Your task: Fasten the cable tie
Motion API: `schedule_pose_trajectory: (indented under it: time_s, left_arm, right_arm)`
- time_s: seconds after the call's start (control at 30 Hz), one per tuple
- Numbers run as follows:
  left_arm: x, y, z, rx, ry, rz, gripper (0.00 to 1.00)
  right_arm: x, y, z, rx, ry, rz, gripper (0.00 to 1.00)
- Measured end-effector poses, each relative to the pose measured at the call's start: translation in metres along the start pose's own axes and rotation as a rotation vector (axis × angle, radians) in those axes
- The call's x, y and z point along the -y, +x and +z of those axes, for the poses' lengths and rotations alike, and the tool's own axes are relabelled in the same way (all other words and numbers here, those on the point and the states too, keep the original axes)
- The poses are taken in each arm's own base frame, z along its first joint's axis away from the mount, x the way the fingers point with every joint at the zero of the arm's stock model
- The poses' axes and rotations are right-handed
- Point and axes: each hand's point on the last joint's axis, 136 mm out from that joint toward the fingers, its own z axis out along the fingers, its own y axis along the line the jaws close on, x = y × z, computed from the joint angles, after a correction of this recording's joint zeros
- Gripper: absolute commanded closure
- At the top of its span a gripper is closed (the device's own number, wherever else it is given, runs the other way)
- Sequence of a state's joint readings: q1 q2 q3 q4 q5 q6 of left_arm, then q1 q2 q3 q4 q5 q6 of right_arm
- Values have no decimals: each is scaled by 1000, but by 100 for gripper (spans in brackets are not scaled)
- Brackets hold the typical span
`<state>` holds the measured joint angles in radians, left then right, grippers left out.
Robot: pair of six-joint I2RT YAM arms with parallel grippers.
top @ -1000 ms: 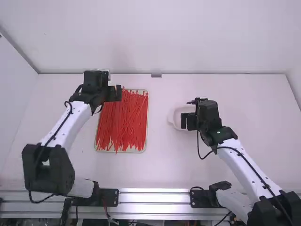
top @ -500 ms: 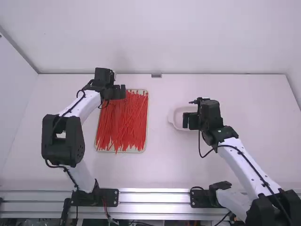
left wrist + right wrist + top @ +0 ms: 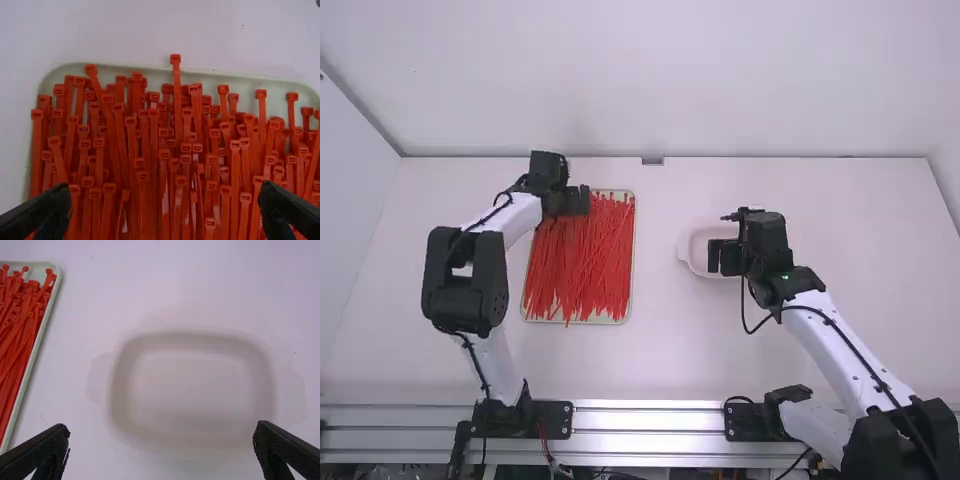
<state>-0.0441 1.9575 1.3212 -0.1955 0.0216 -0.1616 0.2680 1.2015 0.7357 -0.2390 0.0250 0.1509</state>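
Over far end of pale rectangular tray, left gripper now hangs released above orange plastic cable ties, swung in from tray's left; grab prob. next. Right gripper unchanged: spread, empty, over white oval dish.

Looked like a robot lab cell: white table, plain white walls at 9 and 12 o'clock, aluminium rail at 6 o'clock.

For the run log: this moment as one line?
left gripper open above cable ties on tray | right gripper open above dish | no tie held
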Motion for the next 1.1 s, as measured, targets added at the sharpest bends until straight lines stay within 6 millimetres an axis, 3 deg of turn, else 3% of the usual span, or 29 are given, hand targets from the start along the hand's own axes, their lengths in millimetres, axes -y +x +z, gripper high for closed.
schedule_pose_trajectory:
  time_s: [0.3,0.53,0.77,1.1]
  left_arm:
    - [-2,-1,17,49,-4,1,24]
    - [-9,23,27,48,-19,0,37]
    - [-10,30,29,43,-22,-1,52]
    - [-12,29,29,46,-28,-2,57]
  right_arm:
    - [0,0,0,0,0,0,1]
    - [0,0,0,0,0,2,1]
    - [0,0,0,0,0,4,1]
    - [0,2,0,-8,1,3,1]
